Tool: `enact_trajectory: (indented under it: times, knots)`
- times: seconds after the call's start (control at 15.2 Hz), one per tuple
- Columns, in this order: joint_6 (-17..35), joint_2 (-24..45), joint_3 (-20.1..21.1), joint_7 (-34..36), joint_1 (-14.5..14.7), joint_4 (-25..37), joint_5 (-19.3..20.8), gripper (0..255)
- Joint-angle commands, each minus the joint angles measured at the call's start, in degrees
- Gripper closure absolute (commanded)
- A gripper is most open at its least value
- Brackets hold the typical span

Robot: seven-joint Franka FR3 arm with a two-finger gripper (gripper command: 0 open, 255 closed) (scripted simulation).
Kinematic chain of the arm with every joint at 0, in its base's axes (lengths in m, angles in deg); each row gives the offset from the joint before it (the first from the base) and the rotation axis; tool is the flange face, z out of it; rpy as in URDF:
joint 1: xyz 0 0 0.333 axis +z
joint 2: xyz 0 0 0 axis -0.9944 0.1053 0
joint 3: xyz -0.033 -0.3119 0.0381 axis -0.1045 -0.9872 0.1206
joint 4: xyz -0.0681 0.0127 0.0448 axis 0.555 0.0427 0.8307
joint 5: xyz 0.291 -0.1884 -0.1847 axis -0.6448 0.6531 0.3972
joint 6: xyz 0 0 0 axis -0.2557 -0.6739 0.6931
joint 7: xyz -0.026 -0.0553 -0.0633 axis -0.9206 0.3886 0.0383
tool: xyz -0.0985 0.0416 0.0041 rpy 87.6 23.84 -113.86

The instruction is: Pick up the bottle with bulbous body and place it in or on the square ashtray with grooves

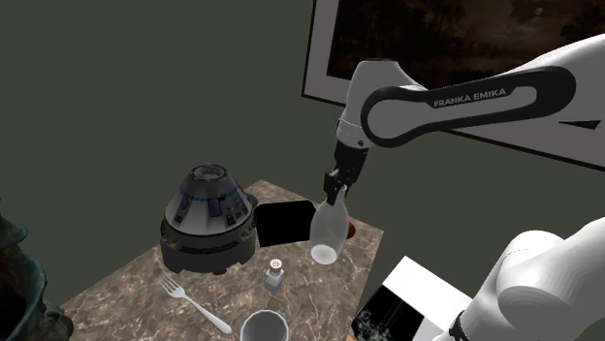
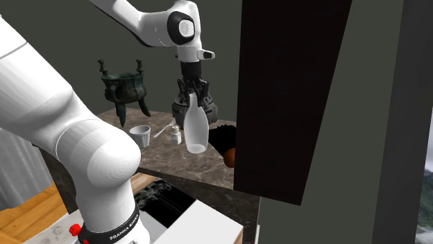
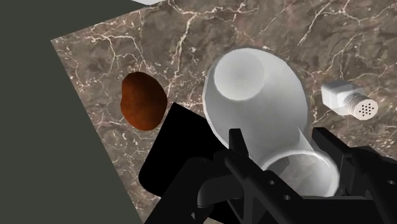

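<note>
Above marbled brown tabletop (image 1: 126, 288), pincer (image 1: 336, 190) clasps white bottle (image 1: 327, 238); grey-green walls (image 1: 145, 77).

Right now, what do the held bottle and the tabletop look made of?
The bottle looks whitish and smooth with a soft sheen: glass or glazed ceramic, hard to say which. The tabletop looks like polished brown marble, judging by its white branching veins.

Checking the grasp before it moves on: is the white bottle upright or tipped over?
Upright: the bottle hangs neck-up from the gripper, which is shut on its neck.
</note>
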State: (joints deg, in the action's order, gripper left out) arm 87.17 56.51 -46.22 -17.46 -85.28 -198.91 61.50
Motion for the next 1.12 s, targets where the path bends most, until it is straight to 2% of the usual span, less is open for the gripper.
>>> enact_trajectory:
  times: [0.0,0.86,1.06]
  knots:
    - [-1.8,-0.6,-0.2,-0.1,0.0,1.2,0.0,255]
    - [-12.0,-1.9,-0.8,-0.1,-0.2,10.1,0.4,255]
    - [-13.6,4.1,-1.3,-0.8,-1.2,17.6,1.5,255]
